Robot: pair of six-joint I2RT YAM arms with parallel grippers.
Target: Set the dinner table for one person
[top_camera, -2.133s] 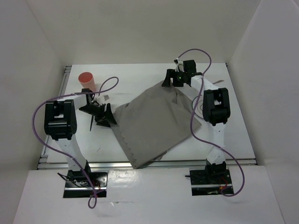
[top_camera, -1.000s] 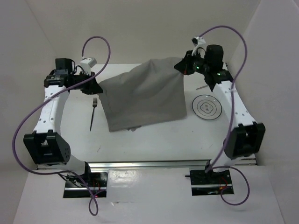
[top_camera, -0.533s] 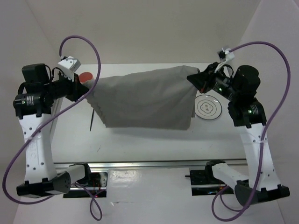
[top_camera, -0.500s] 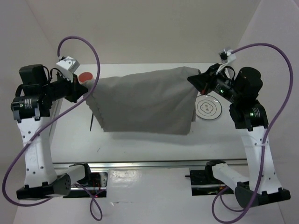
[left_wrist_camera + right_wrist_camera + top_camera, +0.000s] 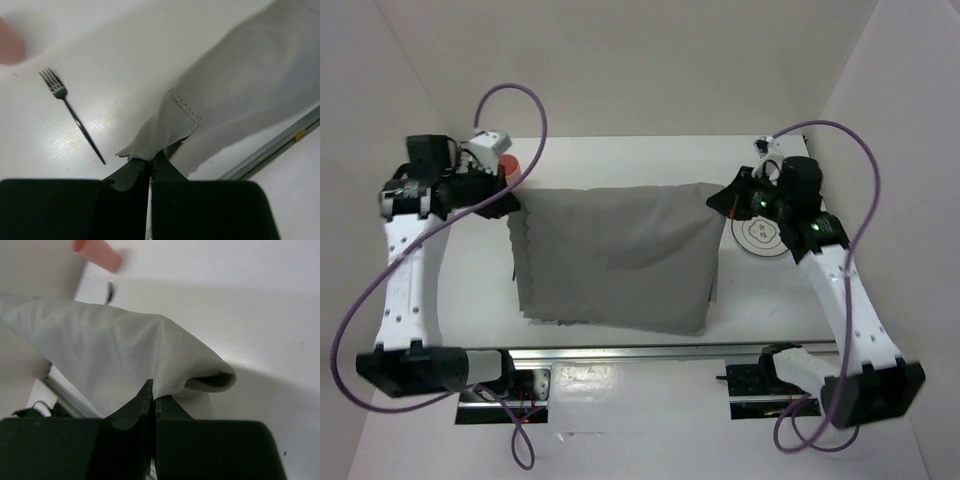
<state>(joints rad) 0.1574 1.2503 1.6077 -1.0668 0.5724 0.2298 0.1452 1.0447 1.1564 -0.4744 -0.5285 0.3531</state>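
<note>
I judged the job barely begun: my left gripper (image 5: 150, 162) and right gripper (image 5: 152, 390) each clenched a corner of the mat (image 5: 610, 250), which hung between them over the surface (image 5: 620, 160) below, not yet laid, with the fork (image 5: 72, 115) beneath my left gripper, the cup (image 5: 510, 163) just beyond it and the plate (image 5: 765, 238) beside my right gripper all unplaced.

Enclosure, white, three-sided, housing one table.
Plain off-white back wall (image 5: 620, 60), left wall (image 5: 360, 150) and right wall (image 5: 910, 150) stood close around a matte white tabletop (image 5: 620, 160). A silver metal rail (image 5: 620, 351) ran along the tabletop's near edge, with a white ledge (image 5: 650, 430) in front of it. The light was soft and even, and shadows on the tabletop were faint.
</note>
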